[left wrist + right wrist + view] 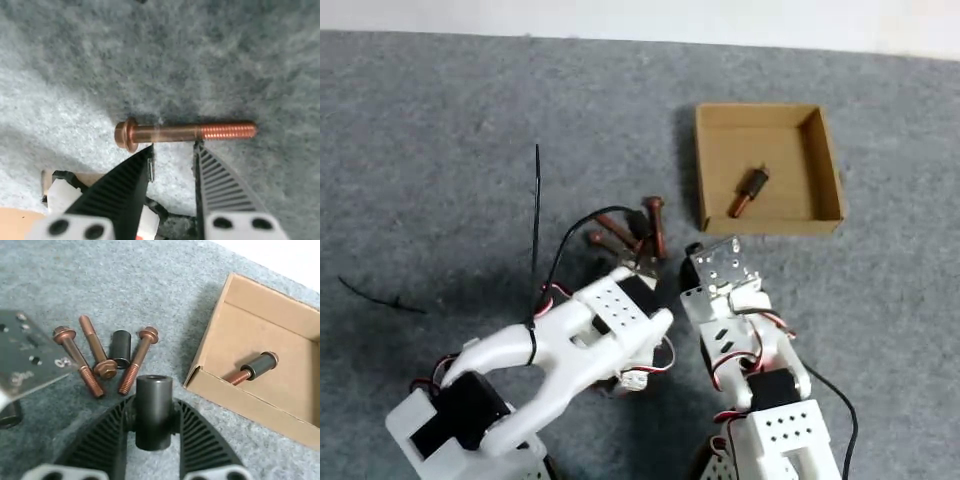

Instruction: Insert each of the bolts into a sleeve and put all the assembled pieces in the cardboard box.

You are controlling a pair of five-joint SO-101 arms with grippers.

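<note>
A copper bolt (185, 132) lies flat on the grey mat, just past the tips of my left gripper (173, 148), which is open and holds nothing. My right gripper (154, 415) is shut on a black sleeve (154, 405) held upright. Beyond it lie three copper bolts (139, 360) and a loose black sleeve (120, 347). In the high view the bolts (655, 225) lie left of the cardboard box (830, 160), between the two grippers' tips. One bolt fitted in a sleeve (748, 192) lies inside the box (210, 385), also seen as an assembled piece (255, 367).
One loose black cable tie lies on the mat to the left. The left arm's metal wrist plate (25, 360) stands close beside the bolts. Open mat stretches behind and left of the box.
</note>
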